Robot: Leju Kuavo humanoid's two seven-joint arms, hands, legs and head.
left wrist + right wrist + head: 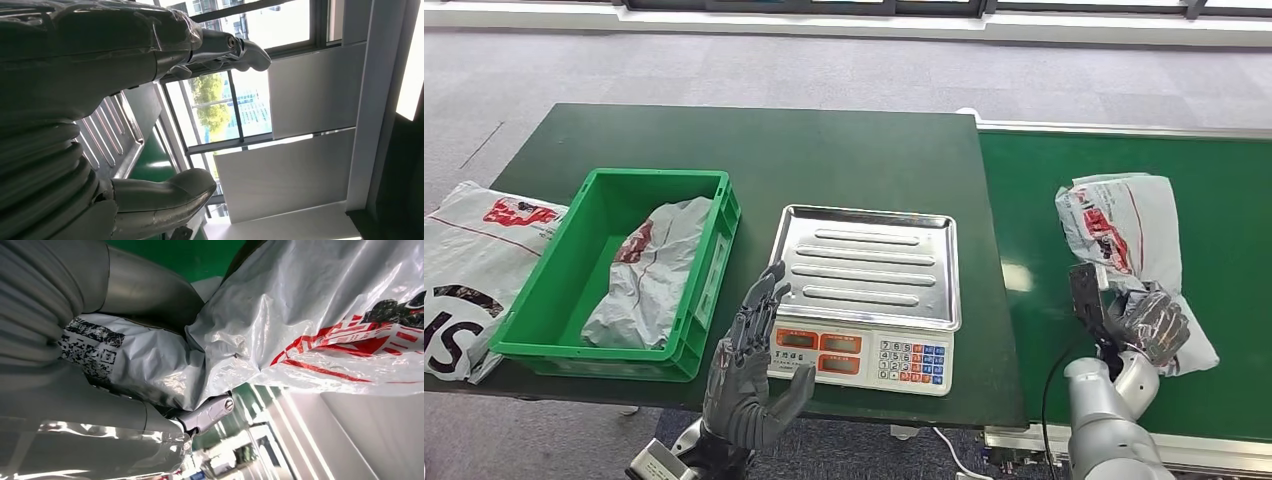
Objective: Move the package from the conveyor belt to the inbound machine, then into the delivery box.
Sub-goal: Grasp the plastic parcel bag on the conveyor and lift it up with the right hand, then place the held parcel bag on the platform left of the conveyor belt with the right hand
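Package: grey-white plastic mailer with red print (1124,235) held crumpled in the right hand above the green conveyor belt (1224,290), at about 3 o'clock in the head view, well apart from the scale.
Right hand: at about 4 o'clock, the right hand (1146,325) grips the near end of the package; the right wrist view shows the thumb and fingers closed around bunched plastic (150,365) bearing a black printed code.
Left hand: at about 7 o'clock, the left hand (749,375) is raised at the near edge of the worktop, fingers apart and straight, holding nothing, just beside the scale's near left corner.
Scale: electronic weighing scale with a ribbed steel pan (869,265) and an orange-and-blue keypad front, at the centre of the dark green worktop (754,140).
Box: green plastic crate (574,320) at about 9 o'clock, left of the scale, holding another grey mailer (649,275).
Far left: a further white mailer with red and black print (469,260) lies at the worktop's left edge, beside the crate.
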